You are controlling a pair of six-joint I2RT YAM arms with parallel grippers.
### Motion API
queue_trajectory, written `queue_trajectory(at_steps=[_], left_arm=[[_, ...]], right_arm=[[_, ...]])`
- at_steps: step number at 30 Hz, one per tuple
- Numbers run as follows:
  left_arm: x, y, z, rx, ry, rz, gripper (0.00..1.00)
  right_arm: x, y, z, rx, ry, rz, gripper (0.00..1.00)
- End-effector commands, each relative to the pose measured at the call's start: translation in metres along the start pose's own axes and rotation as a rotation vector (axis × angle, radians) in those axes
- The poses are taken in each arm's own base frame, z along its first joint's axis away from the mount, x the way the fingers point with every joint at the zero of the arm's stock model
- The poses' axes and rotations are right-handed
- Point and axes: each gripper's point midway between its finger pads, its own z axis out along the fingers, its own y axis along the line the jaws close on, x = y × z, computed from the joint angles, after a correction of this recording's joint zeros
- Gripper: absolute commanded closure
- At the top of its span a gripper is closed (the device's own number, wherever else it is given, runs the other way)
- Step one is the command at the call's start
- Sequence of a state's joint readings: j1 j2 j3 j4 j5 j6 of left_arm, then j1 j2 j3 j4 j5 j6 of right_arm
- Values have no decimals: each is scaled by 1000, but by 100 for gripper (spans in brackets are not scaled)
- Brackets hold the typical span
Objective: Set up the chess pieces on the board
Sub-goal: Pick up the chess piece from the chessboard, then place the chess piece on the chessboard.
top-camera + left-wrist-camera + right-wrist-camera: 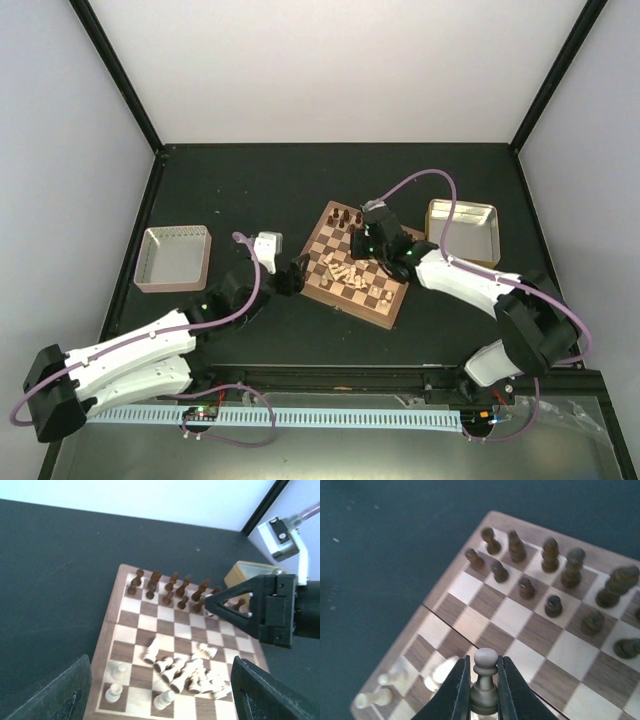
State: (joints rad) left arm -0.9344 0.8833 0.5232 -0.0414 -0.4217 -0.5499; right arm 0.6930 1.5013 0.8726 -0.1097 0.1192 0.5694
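The right hand (484, 664) is clamped on an upright pale pawn (485, 685) over the board (385, 300), which lies mid-way across the dark surface (250, 180) with dark pieces (346, 216) ranked along its far edge and pale pieces (345, 270) heaped nearer, while the left hand (290, 278) hangs open just left of it.

We see smooth, lightly glossy wood in the chessboard (568, 652), pale pawn (485, 672) and dark chessmen (550, 555), a matt black tabletop (380, 555), and matt black plastic on the right gripper (484, 662).
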Motion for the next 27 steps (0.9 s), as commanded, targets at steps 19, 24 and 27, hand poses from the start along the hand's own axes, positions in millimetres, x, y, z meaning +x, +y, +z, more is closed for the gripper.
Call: queue_trajectory(at_steps=[19, 24, 27], left_arm=[[-89, -87, -60, 600, 89, -256, 14], [-88, -108, -66, 732, 178, -272, 18], [-86, -112, -63, 748, 208, -275, 24]], right_arm=[[-31, 133, -166, -904, -477, -568, 95], [-26, 141, -185, -970, -537, -681, 95], [-26, 143, -193, -986, -574, -728, 95]])
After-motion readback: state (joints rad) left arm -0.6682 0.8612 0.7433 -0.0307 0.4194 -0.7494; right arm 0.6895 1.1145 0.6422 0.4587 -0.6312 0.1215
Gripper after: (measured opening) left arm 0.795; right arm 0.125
